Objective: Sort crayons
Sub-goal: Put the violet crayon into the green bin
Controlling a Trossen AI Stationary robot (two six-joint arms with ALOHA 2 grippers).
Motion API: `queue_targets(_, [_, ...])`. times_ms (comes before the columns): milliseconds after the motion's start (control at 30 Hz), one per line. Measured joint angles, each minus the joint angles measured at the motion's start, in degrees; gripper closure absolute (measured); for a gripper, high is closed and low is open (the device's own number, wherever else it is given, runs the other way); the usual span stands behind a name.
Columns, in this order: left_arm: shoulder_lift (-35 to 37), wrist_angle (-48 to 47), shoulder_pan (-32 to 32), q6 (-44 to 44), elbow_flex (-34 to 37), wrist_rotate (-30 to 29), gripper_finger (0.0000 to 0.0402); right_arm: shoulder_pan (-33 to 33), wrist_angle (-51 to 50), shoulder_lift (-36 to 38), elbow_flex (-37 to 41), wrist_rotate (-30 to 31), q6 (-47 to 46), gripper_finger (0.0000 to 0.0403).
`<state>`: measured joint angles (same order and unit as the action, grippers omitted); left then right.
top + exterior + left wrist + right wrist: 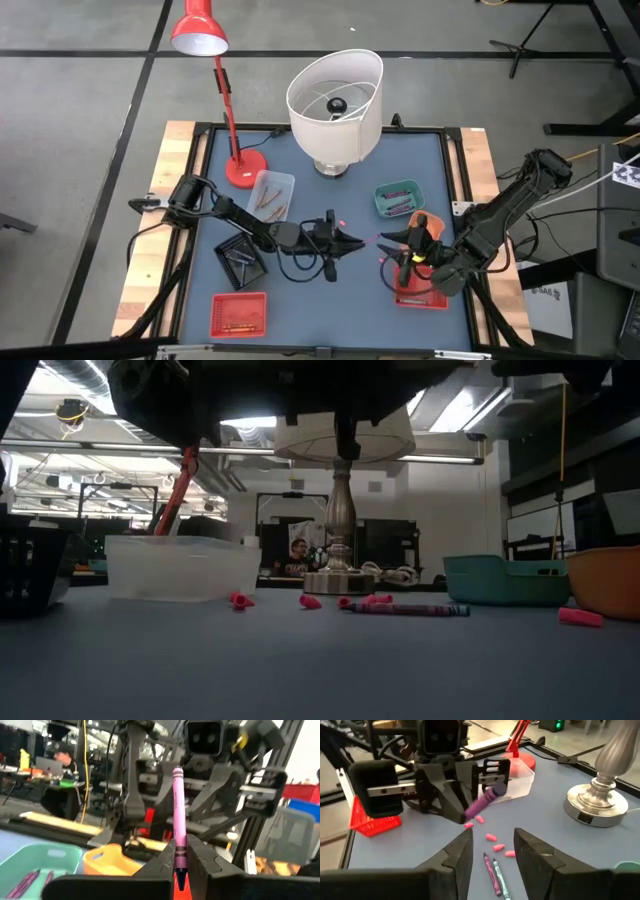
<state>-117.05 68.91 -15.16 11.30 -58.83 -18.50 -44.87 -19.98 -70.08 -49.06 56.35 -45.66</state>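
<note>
Blue table mat (320, 205) with a big white lamp (335, 100) at the back. Left gripper (470, 815) is clamped on a purple crayon (178, 820), pointing it across at the right gripper (492, 850), whose fingers stand apart with nothing between them. Two more crayons (495, 875) and pink bits (492, 837) lie on the mat between the grippers.

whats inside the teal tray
The teal tray holds a few pink or magenta crayons lying flat. The low view shows only its outer wall, so its floor is hidden there.
</note>
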Motion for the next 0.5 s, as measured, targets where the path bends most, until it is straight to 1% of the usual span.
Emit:
queue_targets(67, [0.0,1.2,0.0,0.0,0.0,0.0,0.0391,0.9,1.6,0.0,0.0,0.0,1.3,0.0263])
queue_targets(200, [0.0,1.5,0.0,0.0,0.0,0.0,0.0391,2.8,6.5,-0.3,0.0,-0.5,6.7,0.0263])
queue_targets(333, [0.0,1.4,0.0,0.0,0.0,0.0,0.0391,5.0,11.0,-0.3,0.0,-4.8,12.2,0.0263])
queue_targets(500, [0.0,1.4,0.0,0.0,0.0,0.0,0.0391,7.3,13.0,-0.3,0.0,-8.0,14.7,0.0263])
